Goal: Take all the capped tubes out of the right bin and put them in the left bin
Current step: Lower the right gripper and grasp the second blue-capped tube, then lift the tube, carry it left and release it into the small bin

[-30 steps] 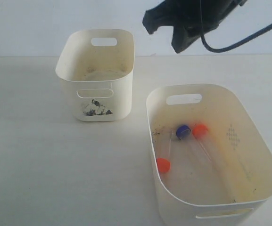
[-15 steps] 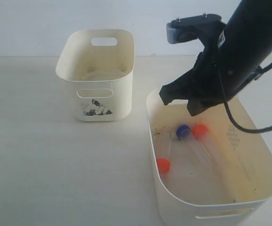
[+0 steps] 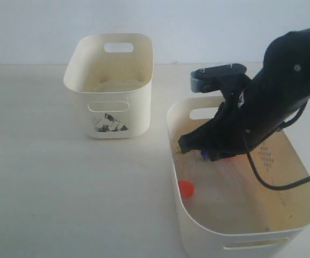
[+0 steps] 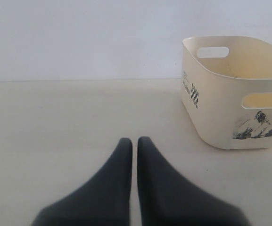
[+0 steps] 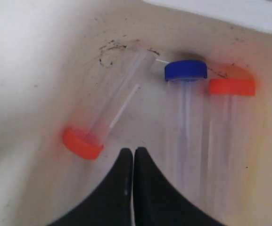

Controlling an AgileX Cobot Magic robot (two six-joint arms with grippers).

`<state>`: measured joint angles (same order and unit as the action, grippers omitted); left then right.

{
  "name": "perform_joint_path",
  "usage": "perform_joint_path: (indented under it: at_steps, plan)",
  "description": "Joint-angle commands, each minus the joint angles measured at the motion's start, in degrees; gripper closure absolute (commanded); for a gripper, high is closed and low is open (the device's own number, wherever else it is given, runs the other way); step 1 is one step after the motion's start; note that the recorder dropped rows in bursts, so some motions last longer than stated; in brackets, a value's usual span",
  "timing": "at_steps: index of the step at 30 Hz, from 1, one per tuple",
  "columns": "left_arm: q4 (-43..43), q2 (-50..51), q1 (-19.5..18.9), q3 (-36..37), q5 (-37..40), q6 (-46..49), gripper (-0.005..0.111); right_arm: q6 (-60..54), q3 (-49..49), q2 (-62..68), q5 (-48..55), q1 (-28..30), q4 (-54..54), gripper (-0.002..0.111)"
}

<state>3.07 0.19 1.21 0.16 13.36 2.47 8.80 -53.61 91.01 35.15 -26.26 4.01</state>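
Note:
Three capped tubes lie on the floor of the right bin (image 3: pixel 235 239). One has an orange-red cap (image 5: pixel 82 142) near the wall, also seen from outside (image 3: pixel 186 187). A blue-capped tube (image 5: pixel 185 70) and another orange-red-capped tube (image 5: pixel 231 86) lie side by side. My right gripper (image 5: pixel 133 151) is shut and empty, hovering low inside the bin (image 3: pixel 200 151) between the first tube and the blue-capped one. The arm hides most of the two side-by-side tubes' caps in the exterior view. The left bin (image 3: pixel 112 80) stands apart with its mountain sticker (image 4: pixel 252 126). My left gripper (image 4: pixel 134 140) is shut over bare table beside it.
Dirt specks (image 5: pixel 108 51) mark the right bin's floor near the tubes. The right bin's wall (image 5: pixel 32 70) rises close beside the first orange-red cap. A black cable (image 3: pixel 283 183) loops from the right arm over the bin.
The right arm has come down from above the table into the right bin, its gripper staying shut. The tubes and both bins have not moved.

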Motion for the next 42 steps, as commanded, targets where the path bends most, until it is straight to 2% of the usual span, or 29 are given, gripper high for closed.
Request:
perform_joint_path:
  at_steps: [1, 6, 9, 11, 12, 13, 14, 15, 20, 36, 39, 42]
  plan:
    - [-0.11, -0.19, -0.06, -0.16, -0.08, -0.48, 0.102, 0.11, 0.26, 4.01, -3.23, 0.04, 0.02, 0.109]
    - [-0.11, -0.19, -0.06, -0.16, -0.08, -0.48, 0.102, 0.27, 0.26, 6.43, -5.38, 0.04, -2.00, 0.108]
    - [-0.11, -0.19, -0.06, -0.16, -0.08, -0.48, 0.102, 0.14, 0.26, 6.69, -5.18, 0.04, -2.50, 0.101]
    - [-0.11, -0.19, -0.06, -0.16, -0.08, -0.48, 0.102, -0.46, 0.26, 6.69, -5.27, 0.04, -3.25, 0.089]
    - [-0.11, -0.19, -0.06, -0.16, -0.08, -0.48, 0.102, -0.46, 0.26, 6.69, -5.27, 0.04, -3.41, 0.070]
    - [-0.11, -0.19, -0.06, -0.16, -0.08, -0.48, 0.102, -0.46, 0.26, 6.69, -5.27, 0.04, -3.41, 0.058]
    - [-0.11, -0.19, -0.06, -0.16, -0.08, -0.48, 0.102, -0.46, 0.26, 6.79, -5.27, 0.04, -3.41, 0.041]
    - [-0.11, -0.19, -0.06, -0.16, -0.08, -0.48, 0.102, -0.36, 0.26, 6.79, -5.30, 0.04, -3.55, 0.038]
    - [-0.11, -0.19, -0.06, -0.16, -0.08, -0.48, 0.102, 0.73, 0.26, 6.79, -5.30, 0.04, -5.72, 0.050]
    - [-0.11, -0.19, -0.06, -0.16, -0.08, -0.48, 0.102, 3.36, 0.26, 15.46, -5.52, 0.04, -7.90, 0.053]
    - [-0.11, -0.19, -0.06, -0.16, -0.08, -0.48, 0.102, 4.34, 0.26, 15.55, -5.83, 0.04, -7.90, 0.073]
    - [-0.11, -0.19, -0.06, -0.16, -0.08, -0.48, 0.102, 4.34, 0.26, 15.32, -5.58, 0.04, -7.90, 0.104]
